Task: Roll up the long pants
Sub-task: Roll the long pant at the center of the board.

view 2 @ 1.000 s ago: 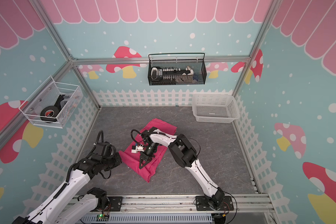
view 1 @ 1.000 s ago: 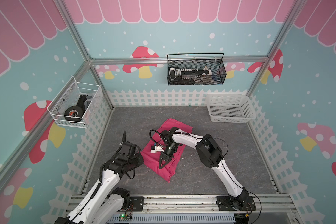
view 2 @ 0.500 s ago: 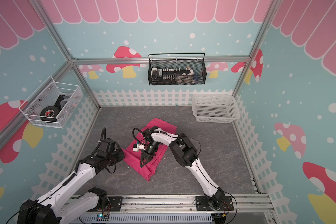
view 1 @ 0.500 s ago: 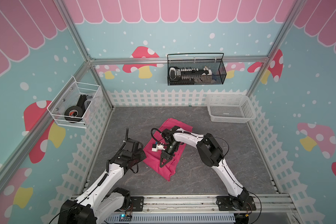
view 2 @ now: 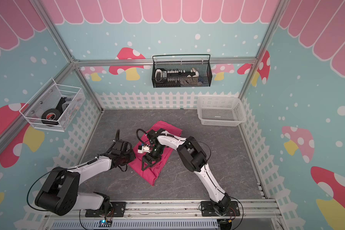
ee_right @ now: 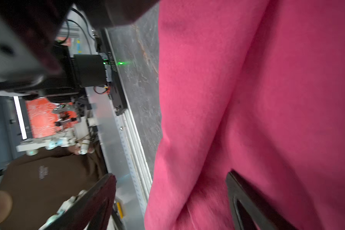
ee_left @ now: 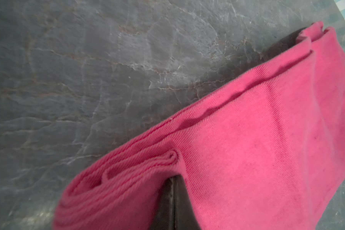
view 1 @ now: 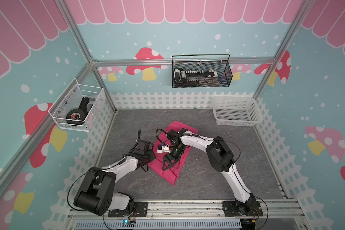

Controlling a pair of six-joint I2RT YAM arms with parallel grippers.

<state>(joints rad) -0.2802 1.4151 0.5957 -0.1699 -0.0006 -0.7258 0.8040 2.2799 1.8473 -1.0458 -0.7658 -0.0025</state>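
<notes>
The long pants [view 1: 174, 175] lie as a folded magenta bundle mid-table, in both top views [view 2: 149, 175]. My left gripper [view 1: 150, 157] sits at their left edge. In the left wrist view its dark jaws [ee_left: 172, 179] are pressed together with a pucker of the pants [ee_left: 247, 149] pinched at the tip. My right gripper [view 1: 170, 164] hovers over the middle of the bundle with its fingers spread. In the right wrist view its fingertips [ee_right: 108, 183] stand wide apart on either side of a ridge of cloth [ee_right: 247, 99] without clamping it.
A white plastic basket [view 1: 236, 113] stands at the back right corner. A black wire basket [view 1: 201, 73] hangs on the back wall, and a white wire bin [view 1: 76, 108] holding a tape roll hangs on the left wall. A white picket fence rings the grey table [view 1: 217, 179].
My right gripper has gone from shut to wide open over the pants. The left arm has moved right to the pants' left edge and pinched the cloth there.
</notes>
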